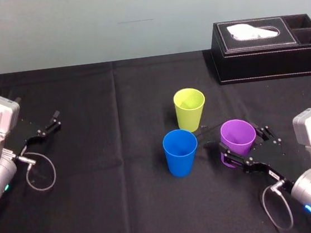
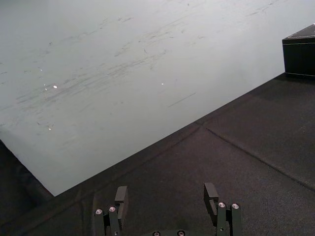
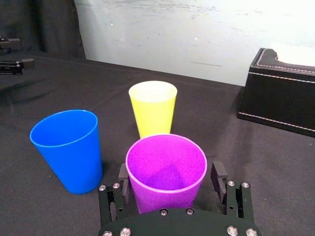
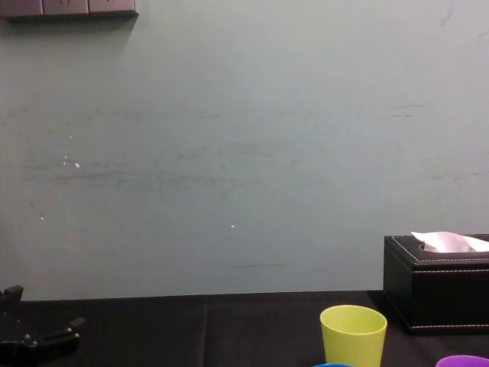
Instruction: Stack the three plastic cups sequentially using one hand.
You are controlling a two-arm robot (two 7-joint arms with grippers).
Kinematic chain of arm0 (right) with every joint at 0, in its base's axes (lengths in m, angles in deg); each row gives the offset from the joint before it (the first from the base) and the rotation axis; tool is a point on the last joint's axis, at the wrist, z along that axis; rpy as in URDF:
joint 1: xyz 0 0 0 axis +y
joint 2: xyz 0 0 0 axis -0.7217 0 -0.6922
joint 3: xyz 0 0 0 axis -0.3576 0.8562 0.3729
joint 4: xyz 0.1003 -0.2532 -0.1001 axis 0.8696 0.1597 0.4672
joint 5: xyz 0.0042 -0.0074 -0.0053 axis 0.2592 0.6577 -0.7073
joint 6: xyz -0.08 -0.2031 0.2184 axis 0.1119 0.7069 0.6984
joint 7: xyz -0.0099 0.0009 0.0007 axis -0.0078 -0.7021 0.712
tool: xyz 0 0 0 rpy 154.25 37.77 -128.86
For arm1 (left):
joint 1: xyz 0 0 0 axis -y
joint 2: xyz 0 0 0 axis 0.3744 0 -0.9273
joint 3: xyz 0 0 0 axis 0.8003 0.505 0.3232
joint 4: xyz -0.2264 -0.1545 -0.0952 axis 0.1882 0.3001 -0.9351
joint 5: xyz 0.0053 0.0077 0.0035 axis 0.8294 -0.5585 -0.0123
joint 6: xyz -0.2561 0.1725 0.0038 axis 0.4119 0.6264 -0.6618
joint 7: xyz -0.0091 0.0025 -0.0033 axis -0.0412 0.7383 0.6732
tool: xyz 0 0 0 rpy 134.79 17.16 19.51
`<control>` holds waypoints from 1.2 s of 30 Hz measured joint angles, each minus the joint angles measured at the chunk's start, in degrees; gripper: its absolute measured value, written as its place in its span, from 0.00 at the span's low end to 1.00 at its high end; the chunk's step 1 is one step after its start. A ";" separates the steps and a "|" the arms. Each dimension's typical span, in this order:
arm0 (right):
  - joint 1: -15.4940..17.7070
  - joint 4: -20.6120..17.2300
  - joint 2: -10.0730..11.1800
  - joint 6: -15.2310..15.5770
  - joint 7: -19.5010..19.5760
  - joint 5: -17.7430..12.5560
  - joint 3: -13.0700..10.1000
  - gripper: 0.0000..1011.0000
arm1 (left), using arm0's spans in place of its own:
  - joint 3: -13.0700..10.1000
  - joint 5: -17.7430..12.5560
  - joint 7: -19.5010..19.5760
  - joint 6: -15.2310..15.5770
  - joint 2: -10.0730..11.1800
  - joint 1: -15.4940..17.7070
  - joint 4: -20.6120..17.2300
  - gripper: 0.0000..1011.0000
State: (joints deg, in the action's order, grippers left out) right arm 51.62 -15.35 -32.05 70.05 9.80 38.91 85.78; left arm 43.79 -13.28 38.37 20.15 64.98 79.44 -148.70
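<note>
While the left gripper (image 2: 167, 194) sits parked at the left (fingers apart), the right gripper (image 3: 170, 173) straddles the upright purple cup (image 1: 237, 135), jaws spread, near the blue cup (image 1: 180, 152) and the yellow-green cup (image 1: 190, 108).

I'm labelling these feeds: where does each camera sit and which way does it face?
Head: high, looking down at the table; left gripper parked left, right gripper open around the purple cup.
Left wrist: behind the left gripper's open fingers, facing table and wall.
Right wrist: behind the right gripper, facing purple cup, blue cup, yellow-green cup.
Chest: low, facing the wall; left gripper at lower left.
Shared: head and chest both show the tissue box beyond the yellow-green cup.
</note>
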 joint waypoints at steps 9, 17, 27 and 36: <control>-0.62 0.63 -1.62 -0.38 -1.65 0.44 -0.44 0.99 | 0.00 0.00 0.00 0.00 0.00 0.00 0.00 1.00; -0.96 1.13 -3.00 -0.30 -2.43 1.28 -0.99 0.99 | 0.00 0.00 0.00 0.00 0.00 0.00 0.00 1.00; -0.96 1.10 -2.90 -0.21 -2.45 1.23 -0.94 0.99 | 0.00 0.00 0.00 0.00 0.00 0.00 0.00 1.00; -0.91 1.05 -2.81 -0.18 -2.42 1.17 -0.88 0.92 | 0.00 0.00 0.00 0.00 0.00 0.00 0.00 1.00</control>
State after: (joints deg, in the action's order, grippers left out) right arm 50.70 -14.30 -34.86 69.87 7.38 40.08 84.89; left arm 43.79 -13.28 38.37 20.14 64.98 79.45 -148.70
